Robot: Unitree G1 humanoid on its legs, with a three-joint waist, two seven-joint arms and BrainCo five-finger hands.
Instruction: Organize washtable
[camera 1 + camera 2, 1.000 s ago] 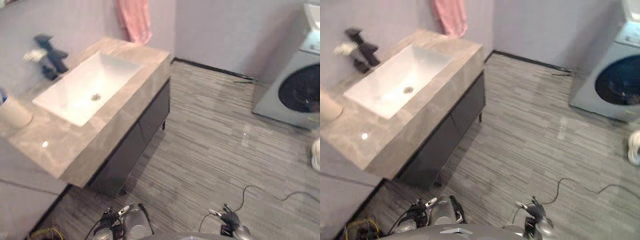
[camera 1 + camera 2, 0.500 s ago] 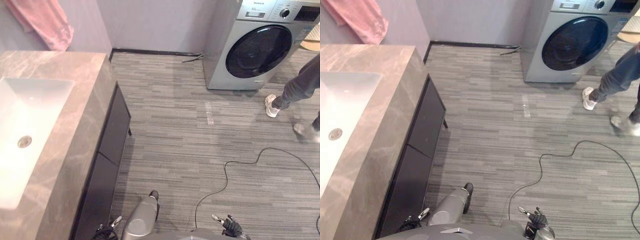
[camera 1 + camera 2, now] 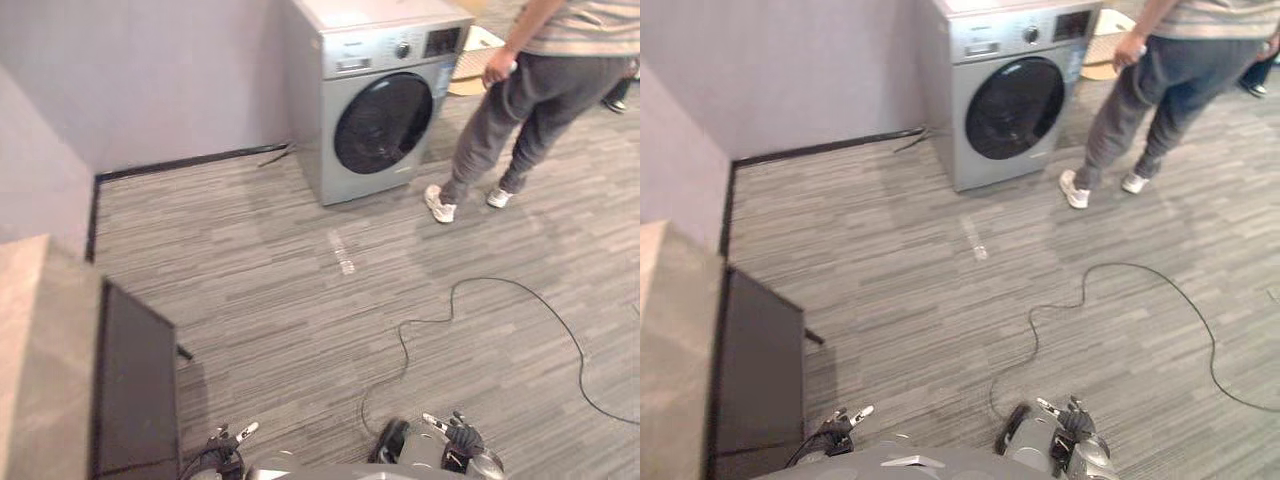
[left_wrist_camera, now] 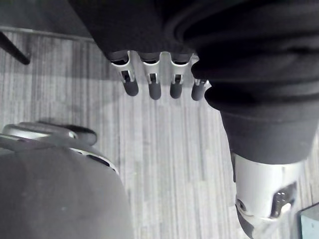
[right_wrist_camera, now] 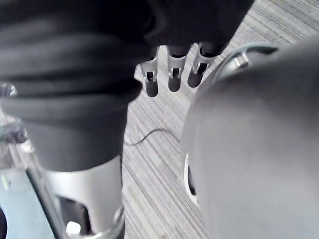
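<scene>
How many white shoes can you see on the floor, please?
2 white shoes, both worn by the person standing beside the washing machine: one shoe nearer the machine's door, the other shoe further right.

One silver-grey front-loading washing machine with a dark round door point(image 3: 385, 112), far ahead of the right hand point(image 3: 462, 438). One person in grey trousers point(image 3: 530, 95), with two white shoes point(image 3: 438, 203), well beyond that hand. One beige stone-topped washtable with a dark cabinet front point(image 3: 60, 360), near the left hand point(image 3: 845, 417).
</scene>
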